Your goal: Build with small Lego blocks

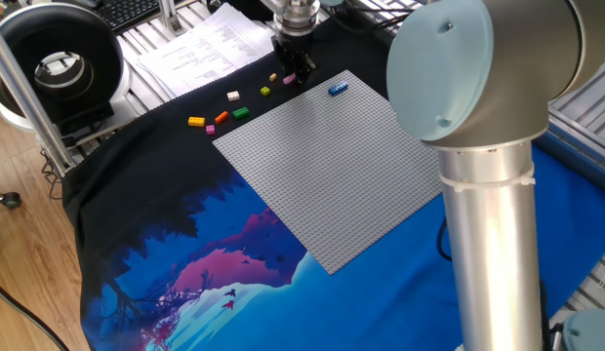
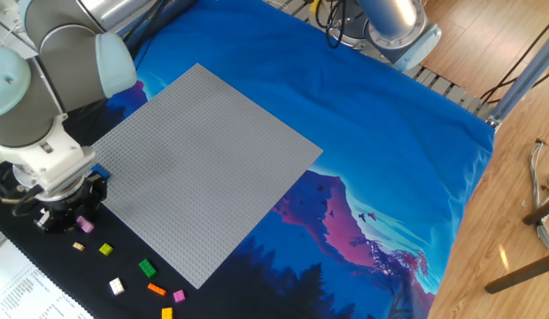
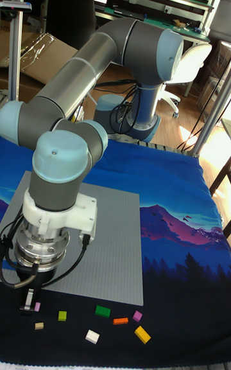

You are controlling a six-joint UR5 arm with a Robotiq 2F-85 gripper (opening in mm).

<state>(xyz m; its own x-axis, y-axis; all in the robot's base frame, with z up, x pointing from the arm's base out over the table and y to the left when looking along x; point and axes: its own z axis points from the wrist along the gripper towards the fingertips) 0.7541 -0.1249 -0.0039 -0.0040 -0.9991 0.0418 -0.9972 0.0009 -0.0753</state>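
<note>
The end effector [image 3: 28, 300] sits low over the pink brick [image 2: 85, 226], just off the grey baseplate [image 1: 332, 166]; its fingers are partly open; whether they are closing, I cannot tell. A slightly off-centre close could flick the brick across the cloth-covered tabletop [image 2: 363, 115] toward the tan brick [image 2: 78, 246].

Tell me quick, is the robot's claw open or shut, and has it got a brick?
Gripper: low over the pink brick; it is partly open, with no brick gripped; whether it is closing cannot be told.
</note>
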